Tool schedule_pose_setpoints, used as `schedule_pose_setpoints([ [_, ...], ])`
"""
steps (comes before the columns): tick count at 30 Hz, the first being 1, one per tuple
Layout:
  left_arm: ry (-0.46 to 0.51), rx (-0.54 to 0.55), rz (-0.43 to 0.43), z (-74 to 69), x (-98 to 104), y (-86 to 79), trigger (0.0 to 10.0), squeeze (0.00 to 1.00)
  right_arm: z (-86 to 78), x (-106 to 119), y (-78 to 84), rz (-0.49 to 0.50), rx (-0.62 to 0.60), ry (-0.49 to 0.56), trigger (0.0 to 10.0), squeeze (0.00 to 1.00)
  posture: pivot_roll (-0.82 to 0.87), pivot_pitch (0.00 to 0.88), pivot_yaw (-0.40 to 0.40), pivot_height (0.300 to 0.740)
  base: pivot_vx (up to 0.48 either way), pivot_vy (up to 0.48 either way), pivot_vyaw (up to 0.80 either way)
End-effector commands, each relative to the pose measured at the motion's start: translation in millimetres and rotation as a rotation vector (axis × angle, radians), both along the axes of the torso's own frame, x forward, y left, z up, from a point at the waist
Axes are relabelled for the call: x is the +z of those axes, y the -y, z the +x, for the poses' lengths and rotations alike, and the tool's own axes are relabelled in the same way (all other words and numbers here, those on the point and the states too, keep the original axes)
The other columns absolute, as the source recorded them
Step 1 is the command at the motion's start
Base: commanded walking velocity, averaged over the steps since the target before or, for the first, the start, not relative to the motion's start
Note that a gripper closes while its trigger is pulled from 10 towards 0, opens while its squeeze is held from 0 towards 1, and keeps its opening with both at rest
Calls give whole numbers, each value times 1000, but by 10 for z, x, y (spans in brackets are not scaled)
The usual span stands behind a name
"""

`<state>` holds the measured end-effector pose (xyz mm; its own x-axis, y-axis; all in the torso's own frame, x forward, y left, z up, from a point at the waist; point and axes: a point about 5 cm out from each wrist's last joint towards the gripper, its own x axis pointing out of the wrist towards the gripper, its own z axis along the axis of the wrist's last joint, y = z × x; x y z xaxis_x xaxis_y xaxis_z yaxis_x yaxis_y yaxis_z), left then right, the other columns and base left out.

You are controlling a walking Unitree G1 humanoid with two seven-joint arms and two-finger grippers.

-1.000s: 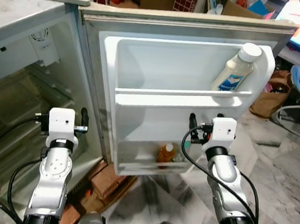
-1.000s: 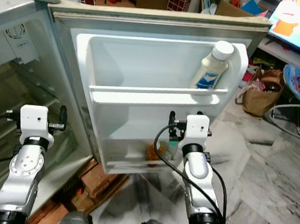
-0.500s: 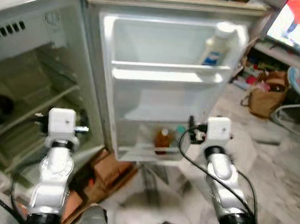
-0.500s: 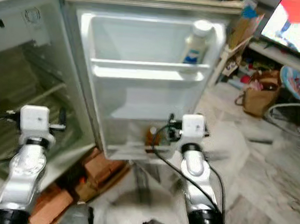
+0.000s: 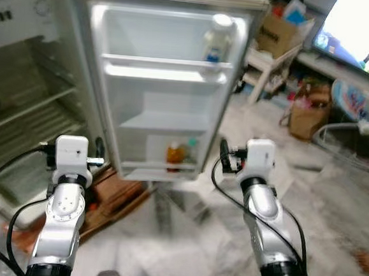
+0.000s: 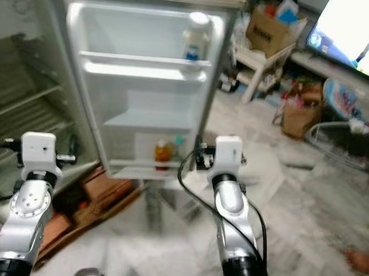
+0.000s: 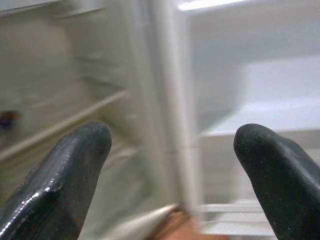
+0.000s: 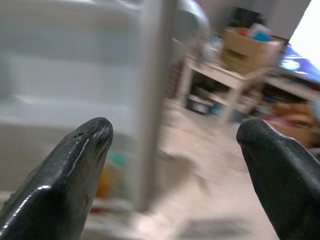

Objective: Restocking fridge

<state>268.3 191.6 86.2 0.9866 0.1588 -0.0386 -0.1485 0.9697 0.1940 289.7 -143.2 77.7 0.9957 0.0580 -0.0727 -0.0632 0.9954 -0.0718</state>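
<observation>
White fridge door (image 5: 165,104) stands wide open beside fridge (image 5: 29,81) with wire shelves; white bottle (image 5: 216,39) upright in top door shelf, orange bottle (image 5: 175,154) and small teal-capped item just beside it in bottom door shelf. Left gripper (image 7: 170,165) raised before fridge edge, jaws released, holding nothing. Right gripper (image 8: 175,170) raised near door's outer edge, jaws released, empty. Brown bag (image 5: 304,115) on marble floor (image 5: 332,207) at right; cardboard box (image 5: 277,31) behind
</observation>
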Motion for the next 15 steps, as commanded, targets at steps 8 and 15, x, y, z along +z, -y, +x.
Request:
schedule_pose_setpoints([
  [8,8,-10,12,62,45,-14,10000,0,60,136,32,86,3,47,10000,0,66,53,-66,740,365,-308,239],
  [15,-3,-12,24,64,34,-8,10000,0,75,174,56,103,-1,62,10000,0,63,53,-60,740,367,-306,798],
])
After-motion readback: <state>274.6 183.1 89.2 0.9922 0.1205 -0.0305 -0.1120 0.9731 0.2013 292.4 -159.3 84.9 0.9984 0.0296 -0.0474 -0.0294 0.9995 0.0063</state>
